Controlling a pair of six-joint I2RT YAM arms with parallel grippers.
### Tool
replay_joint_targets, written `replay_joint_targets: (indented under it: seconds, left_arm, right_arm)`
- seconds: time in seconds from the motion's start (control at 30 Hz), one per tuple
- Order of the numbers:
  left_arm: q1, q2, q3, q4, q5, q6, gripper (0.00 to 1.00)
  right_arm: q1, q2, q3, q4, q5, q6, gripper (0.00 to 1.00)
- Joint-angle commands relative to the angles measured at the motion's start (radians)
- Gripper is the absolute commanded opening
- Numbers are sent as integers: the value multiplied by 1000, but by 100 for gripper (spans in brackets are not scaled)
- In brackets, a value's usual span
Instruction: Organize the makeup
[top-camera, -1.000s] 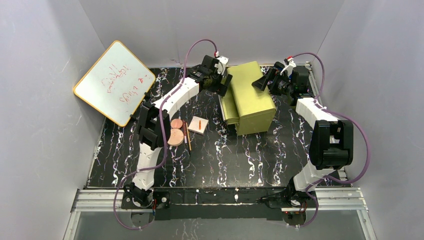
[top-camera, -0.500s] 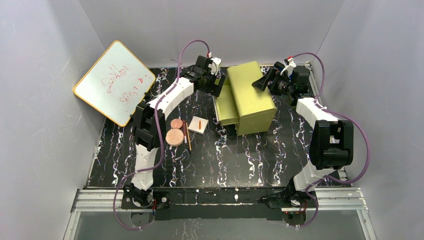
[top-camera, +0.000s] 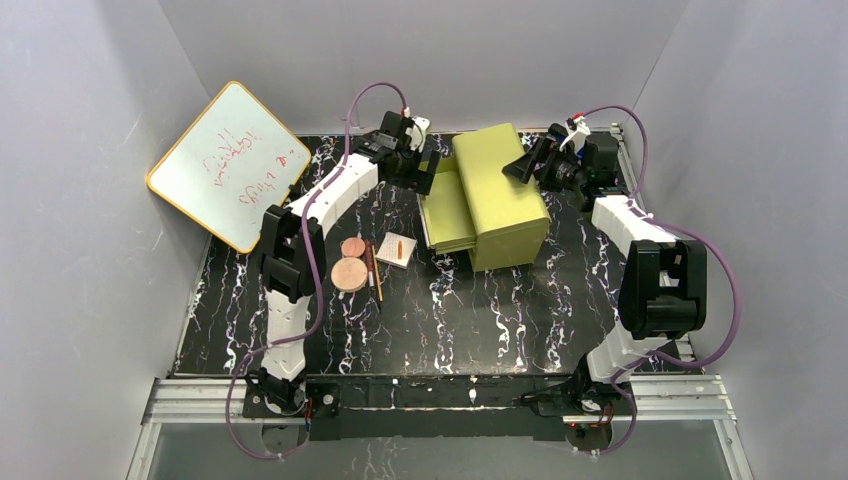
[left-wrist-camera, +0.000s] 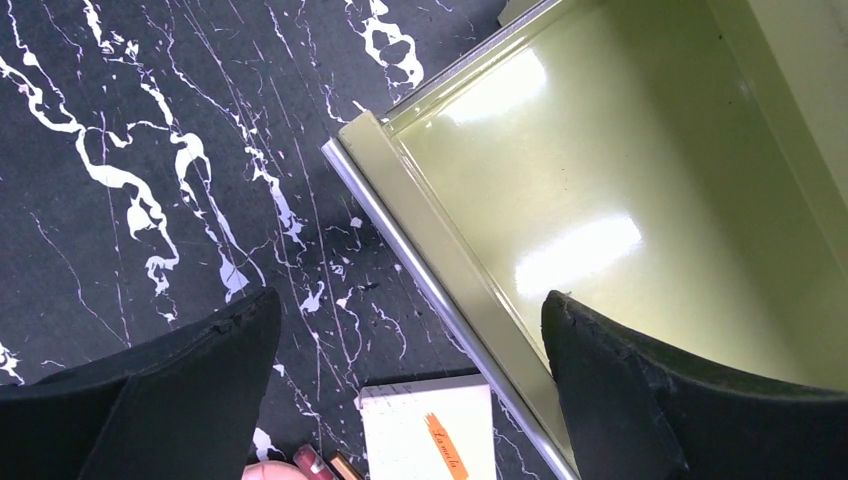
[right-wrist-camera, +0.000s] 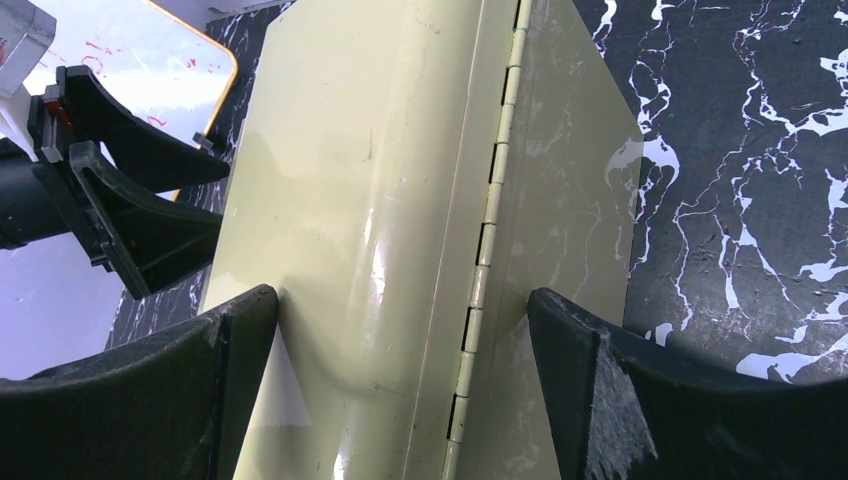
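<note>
The makeup lies left of the box: a small copper-pink disc (top-camera: 352, 247), a larger disc (top-camera: 349, 274), two thin sticks (top-camera: 373, 268) and a white square palette (top-camera: 397, 250) with an orange mark. The palette (left-wrist-camera: 430, 432), stick tips (left-wrist-camera: 318, 464) and a disc edge (left-wrist-camera: 268, 472) show at the bottom of the left wrist view. My left gripper (top-camera: 428, 170) (left-wrist-camera: 410, 300) is open, its fingers astride the front rim of the pulled-out drawer (top-camera: 445, 212) (left-wrist-camera: 600, 180), which is empty. My right gripper (top-camera: 522, 165) (right-wrist-camera: 400, 295) is open, astride the box's hinged back edge.
The yellow-green drawer box (top-camera: 500, 190) (right-wrist-camera: 400, 150) stands at the back middle. A yellow-rimmed whiteboard (top-camera: 230, 163) leans against the left wall. Grey walls close in the black marbled table (top-camera: 450, 320) on three sides.
My left gripper has moved left and the drawer has slid further out of the box to the left. The right arm and the makeup have not moved.
</note>
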Motion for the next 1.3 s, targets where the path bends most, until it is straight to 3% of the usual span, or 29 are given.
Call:
replay_joint_targets:
  seconds: [0.0,0.17,0.37,0.57,0.77,0.9,1.0,1.27]
  left_arm:
    - [63,-111,42,-64,-22,-4,99]
    - [79,-156,112,-54,7,-55,98]
    - [210,-272,16,-77,129,-106,98]
    - [270,-405,-168,-164,166,9,98]
    - [266,-501,-441,-148,326,-36,98]
    - [229,-568,-631,-48,347,-22,99]
    - [129,-584,-700,36,288,1,99]
    - [-55,-537,-731,233,172,6,98]
  right_arm:
    - [-11,25,-49,-159,34,-74,100]
    - [-11,22,-53,-160,39,-78,100]
    - [-11,27,-64,-147,38,-81,100]
    - [-11,44,-90,-99,17,-62,100]
    - [-11,55,-110,-71,0,-58,100]
    - [-12,40,-121,-78,-2,-75,100]
    - [-12,37,-134,-66,-7,-71,100]
    - [-14,20,-157,-55,-13,-64,100]
